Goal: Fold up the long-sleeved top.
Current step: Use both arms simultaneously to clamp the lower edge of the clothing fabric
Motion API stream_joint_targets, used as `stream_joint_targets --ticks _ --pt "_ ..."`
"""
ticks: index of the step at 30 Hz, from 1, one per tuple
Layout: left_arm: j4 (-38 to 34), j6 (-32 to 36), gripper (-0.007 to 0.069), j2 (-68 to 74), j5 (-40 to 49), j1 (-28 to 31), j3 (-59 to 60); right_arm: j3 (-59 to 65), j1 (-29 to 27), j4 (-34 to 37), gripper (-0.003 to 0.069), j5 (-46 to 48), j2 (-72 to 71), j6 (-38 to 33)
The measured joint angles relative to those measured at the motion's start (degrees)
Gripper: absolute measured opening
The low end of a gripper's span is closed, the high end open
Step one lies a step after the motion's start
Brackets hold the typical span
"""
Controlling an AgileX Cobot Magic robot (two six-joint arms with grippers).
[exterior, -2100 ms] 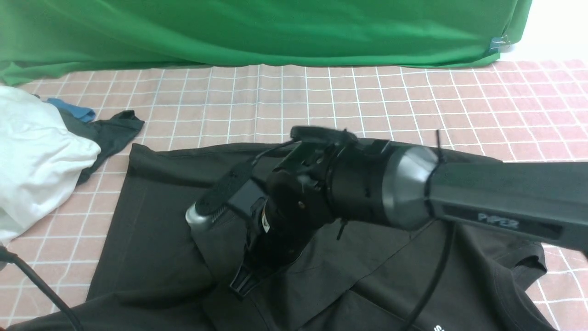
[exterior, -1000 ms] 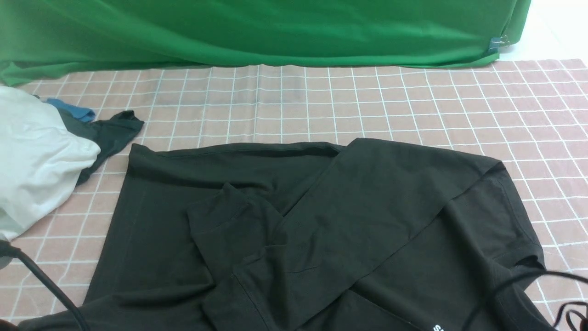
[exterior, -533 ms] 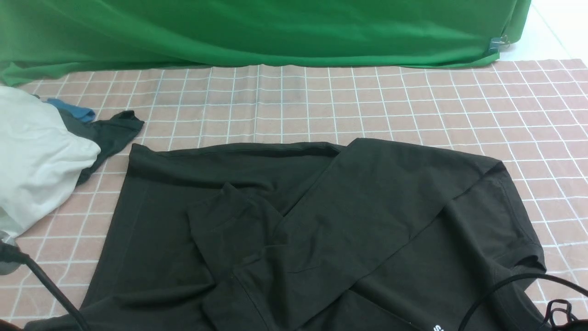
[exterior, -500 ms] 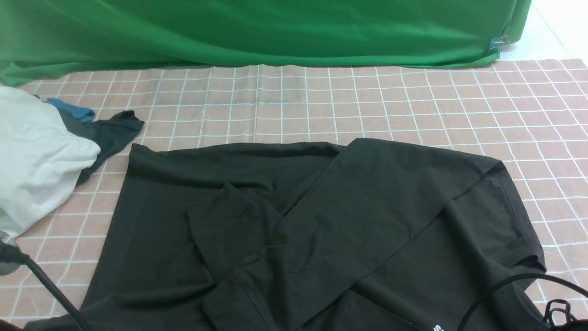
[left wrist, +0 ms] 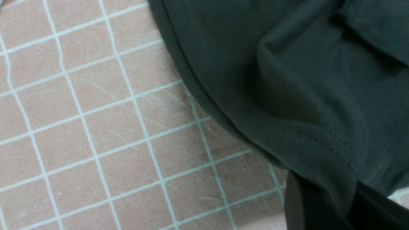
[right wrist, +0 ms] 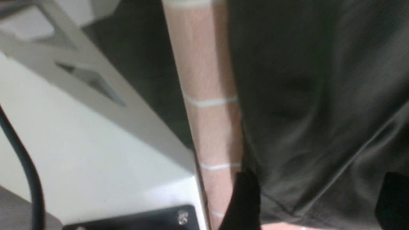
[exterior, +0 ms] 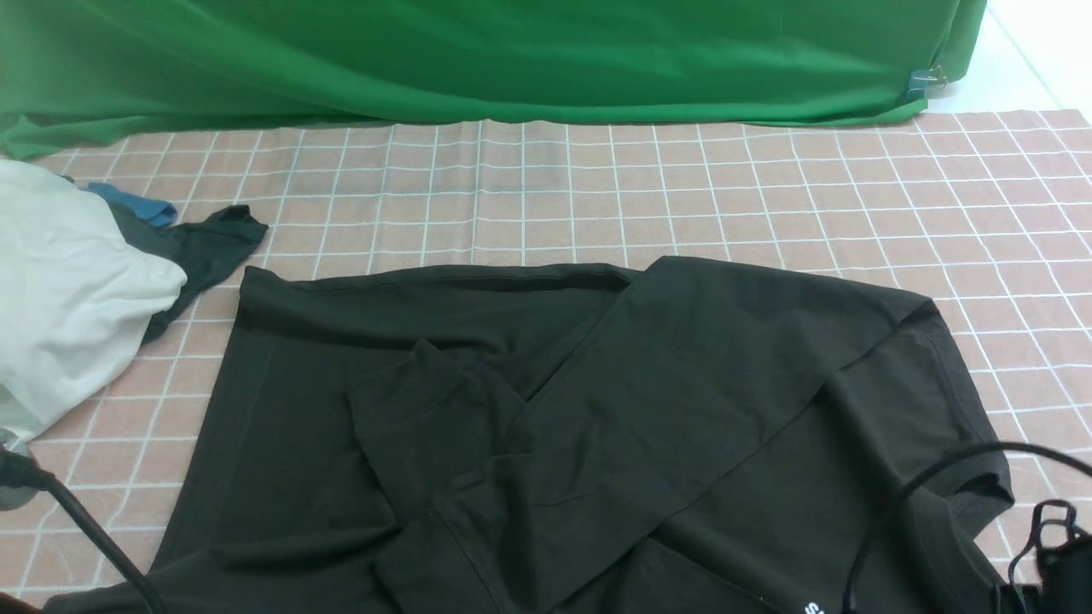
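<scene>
We found the long-sleeved top spread on the pink checked tablecloth at the robot's side of the table. Part of it was folded slantwise across its body, and the white cloth bundle lay off to its left. The left gripper was clamped on a hemmed edge of the top, with the fabric pinched between its dark fingers. The right gripper stood with its jaws wide apart over the top's right side, holding nothing.

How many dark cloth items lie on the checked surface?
2: the long-sleeved top spread centre-front, and a smaller dark cloth at far left beside the white bundle, which may hide more.
</scene>
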Motion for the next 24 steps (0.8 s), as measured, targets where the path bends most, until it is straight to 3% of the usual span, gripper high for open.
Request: stream_joint_targets --ticks 6,12,24 --pt "0.0 0.0 0.0038 0.0 0.0 0.0 0.0 1.0 0.0 5.5 0.0534 -4.7 -0.2 -4.5" --pt "-0.1 0.0 0.0038 0.0 0.0 0.0 0.0 5.7 0.0 5.8 0.0534 -11.0 2.8 -5.0" --pt "-0.4 0.0 0.0038 0.0 0.0 0.0 0.0 7.0 0.0 5.8 0.0534 -11.8 4.8 -4.7"
